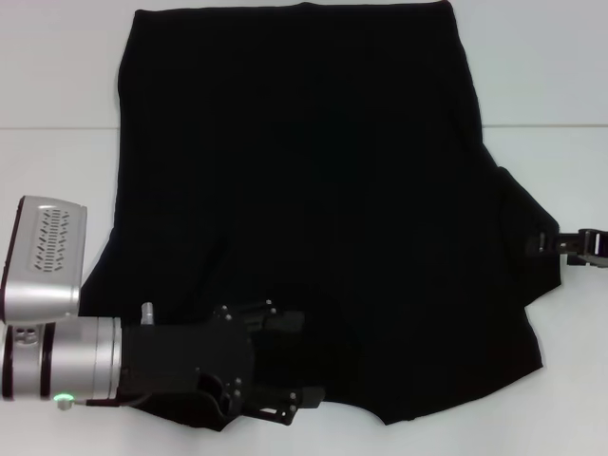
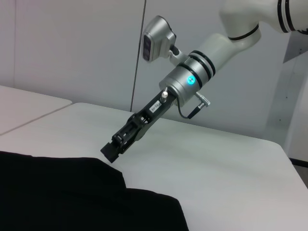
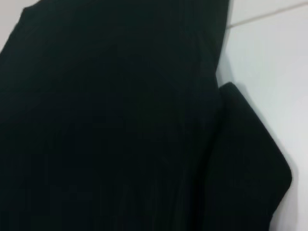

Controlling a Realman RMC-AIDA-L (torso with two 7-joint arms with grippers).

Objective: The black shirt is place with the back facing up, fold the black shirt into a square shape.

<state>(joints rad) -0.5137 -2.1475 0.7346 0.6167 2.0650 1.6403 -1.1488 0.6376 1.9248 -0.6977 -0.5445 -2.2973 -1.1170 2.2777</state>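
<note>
The black shirt (image 1: 304, 190) lies spread flat on the white table (image 1: 57, 76), plain side up, with no lettering showing. My left gripper (image 1: 293, 364) is over the shirt's near left part, open, with one finger (image 1: 275, 316) farther from me than the other (image 1: 285, 410) and black fabric between them. At the tip of the shirt's right sleeve (image 1: 527, 237) sits my right gripper (image 1: 562, 245). The left wrist view shows that right gripper (image 2: 111, 150) angled down at the edge of the shirt (image 2: 62, 192). Shirt body (image 3: 106, 120) and sleeve (image 3: 250, 163) fill the right wrist view.
Bare white table (image 2: 216, 168) surrounds the shirt on the left, right and near side. A seam in the tabletop (image 1: 541, 126) runs across behind the sleeve. The shirt's far hem reaches the head view's top edge.
</note>
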